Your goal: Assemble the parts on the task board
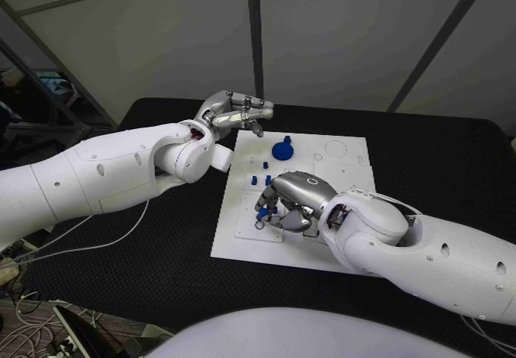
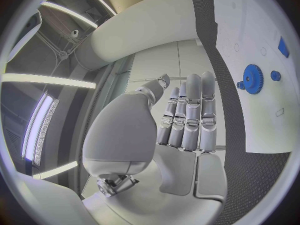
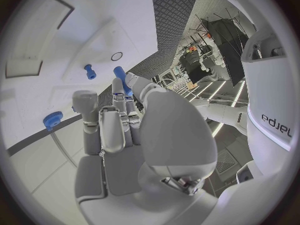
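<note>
You had the task board (image 1: 342,173) lying white in the middle of the black table (image 1: 452,164). The left hand (image 1: 233,112) hovered over the board's far left corner; the left wrist view showed its fingers (image 2: 190,110) straight and pressed side by side, holding nothing. The right hand (image 1: 288,200) was low over the board's near left part, its back hiding what lay beneath. The right wrist view showed a blue peg (image 3: 122,80) pinched at its fingertips. A blue gear (image 1: 282,151) sat on the board's far half, with small blue pegs (image 1: 262,180) standing between it and the right hand. Their exact seating was too small to tell.
</note>
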`<action>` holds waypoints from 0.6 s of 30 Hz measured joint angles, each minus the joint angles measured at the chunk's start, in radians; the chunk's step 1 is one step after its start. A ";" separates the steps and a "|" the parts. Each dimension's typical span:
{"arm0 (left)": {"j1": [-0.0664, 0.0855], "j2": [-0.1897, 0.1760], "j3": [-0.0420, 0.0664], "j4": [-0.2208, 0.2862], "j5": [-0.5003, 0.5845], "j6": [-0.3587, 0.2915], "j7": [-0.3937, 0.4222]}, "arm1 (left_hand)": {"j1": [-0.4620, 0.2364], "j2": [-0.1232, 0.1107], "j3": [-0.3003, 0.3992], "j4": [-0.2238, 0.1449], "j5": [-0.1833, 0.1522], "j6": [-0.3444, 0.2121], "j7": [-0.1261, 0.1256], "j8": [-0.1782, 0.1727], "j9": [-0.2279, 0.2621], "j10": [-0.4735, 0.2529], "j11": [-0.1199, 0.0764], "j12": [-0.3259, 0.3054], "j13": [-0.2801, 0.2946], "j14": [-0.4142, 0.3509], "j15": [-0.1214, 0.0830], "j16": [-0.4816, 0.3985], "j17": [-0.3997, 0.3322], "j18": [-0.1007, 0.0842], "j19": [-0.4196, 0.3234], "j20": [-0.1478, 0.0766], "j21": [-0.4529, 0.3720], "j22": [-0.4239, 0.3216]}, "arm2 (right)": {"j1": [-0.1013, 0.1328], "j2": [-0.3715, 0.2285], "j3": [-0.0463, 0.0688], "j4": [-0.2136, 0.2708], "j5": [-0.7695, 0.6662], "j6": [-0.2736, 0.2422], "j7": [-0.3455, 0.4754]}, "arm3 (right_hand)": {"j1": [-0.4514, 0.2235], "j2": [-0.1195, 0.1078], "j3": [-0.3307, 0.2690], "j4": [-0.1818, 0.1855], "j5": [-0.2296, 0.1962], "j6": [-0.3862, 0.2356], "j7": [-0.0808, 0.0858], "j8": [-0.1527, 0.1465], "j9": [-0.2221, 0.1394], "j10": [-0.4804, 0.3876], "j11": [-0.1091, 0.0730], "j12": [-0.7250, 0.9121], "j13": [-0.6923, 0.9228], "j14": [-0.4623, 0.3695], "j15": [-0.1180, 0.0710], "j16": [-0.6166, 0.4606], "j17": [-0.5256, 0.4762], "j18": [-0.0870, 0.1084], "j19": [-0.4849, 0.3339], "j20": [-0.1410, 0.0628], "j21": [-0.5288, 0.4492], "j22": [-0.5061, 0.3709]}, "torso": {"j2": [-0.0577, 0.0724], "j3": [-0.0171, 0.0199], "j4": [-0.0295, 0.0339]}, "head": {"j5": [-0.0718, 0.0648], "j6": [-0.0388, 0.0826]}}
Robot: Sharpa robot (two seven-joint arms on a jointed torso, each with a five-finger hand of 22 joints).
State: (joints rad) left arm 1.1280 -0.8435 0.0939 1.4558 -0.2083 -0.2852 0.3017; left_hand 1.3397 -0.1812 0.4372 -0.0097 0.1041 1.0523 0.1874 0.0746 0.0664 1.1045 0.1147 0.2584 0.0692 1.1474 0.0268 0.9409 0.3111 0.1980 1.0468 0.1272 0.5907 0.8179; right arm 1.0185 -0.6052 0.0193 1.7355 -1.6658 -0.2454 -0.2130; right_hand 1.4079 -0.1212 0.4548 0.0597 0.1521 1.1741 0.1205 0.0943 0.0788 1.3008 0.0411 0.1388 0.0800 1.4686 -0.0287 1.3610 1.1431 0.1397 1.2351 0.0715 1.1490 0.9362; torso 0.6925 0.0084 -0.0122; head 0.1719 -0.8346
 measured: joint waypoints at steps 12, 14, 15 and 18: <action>0.000 0.000 0.000 -0.001 0.000 0.002 0.000 | 0.000 0.000 0.000 0.000 0.000 0.000 0.000 0.000 0.000 0.000 0.000 0.000 0.000 0.000 0.000 0.000 0.000 0.000 0.000 0.000 0.000 0.000 | -0.003 0.006 -0.001 -0.011 -0.001 0.029 0.012 | -0.003 -0.003 -0.003 -0.002 0.005 0.000 0.000 0.001 0.000 0.000 0.000 -0.004 0.000 0.000 0.000 0.000 0.000 0.000 0.000 0.000 0.000 -0.002 | 0.000 -0.0005 0.0004 | 0.008 -0.009; 0.000 0.000 0.000 0.000 0.000 0.002 0.000 | 0.000 0.000 0.000 0.000 0.000 0.000 0.000 0.000 0.000 0.000 0.000 0.000 0.000 0.000 0.000 0.000 0.000 0.000 0.000 0.000 0.000 0.000 | -0.003 0.008 -0.001 -0.014 -0.001 0.034 0.013 | -0.003 -0.003 -0.003 -0.002 0.005 0.000 0.000 0.001 0.000 0.000 0.000 -0.005 0.000 0.000 0.000 0.000 0.000 0.000 0.000 0.000 0.000 -0.002 | 0.000 -0.0006 0.0004 | 0.009 -0.010; 0.000 0.000 0.000 0.000 0.000 0.002 0.000 | 0.000 0.000 0.000 0.000 0.000 0.000 0.000 0.000 0.000 0.000 0.000 0.000 0.000 0.000 0.000 0.000 0.000 0.000 0.000 0.000 0.000 0.000 | -0.004 0.009 -0.001 -0.016 -0.001 0.036 0.014 | -0.003 -0.003 -0.003 -0.002 0.005 0.000 0.000 0.001 0.000 0.000 0.000 -0.005 0.000 0.000 0.000 0.000 0.000 0.000 0.000 0.000 0.000 -0.002 | 0.000 -0.0007 0.0004 | 0.009 -0.010; 0.000 0.000 0.000 0.000 0.000 0.002 0.000 | 0.000 0.000 0.000 0.000 0.000 0.000 0.000 0.000 0.000 0.000 0.000 0.000 0.000 0.000 0.000 0.000 0.000 0.000 0.000 0.000 0.000 0.000 | -0.004 0.012 -0.002 -0.021 -0.001 0.041 0.015 | -0.003 -0.003 -0.003 -0.002 0.005 0.000 0.000 0.001 0.000 0.000 0.000 -0.005 0.000 0.000 0.000 0.000 0.000 0.000 0.000 0.000 0.000 -0.002 | -0.001 -0.0010 0.0005 | 0.010 -0.011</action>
State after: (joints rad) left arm 1.1280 -0.8431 0.0939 1.4553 -0.2083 -0.2830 0.3012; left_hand 1.3397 -0.1812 0.4372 -0.0097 0.1041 1.0523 0.1874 0.0746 0.0664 1.1045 0.1147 0.2584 0.0692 1.1474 0.0268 0.9409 0.3112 0.1980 1.0468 0.1272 0.5908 0.8180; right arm 1.0147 -0.5933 0.0171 1.7146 -1.6672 -0.2041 -0.1982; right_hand 1.4051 -0.1241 0.4516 0.0575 0.1571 1.1743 0.1203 0.0957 0.0788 1.3007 0.0411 0.1338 0.0800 1.4685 -0.0287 1.3610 1.1432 0.1398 1.2351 0.0715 1.1490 0.9346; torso 0.6919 0.0075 -0.0117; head 0.1818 -0.8456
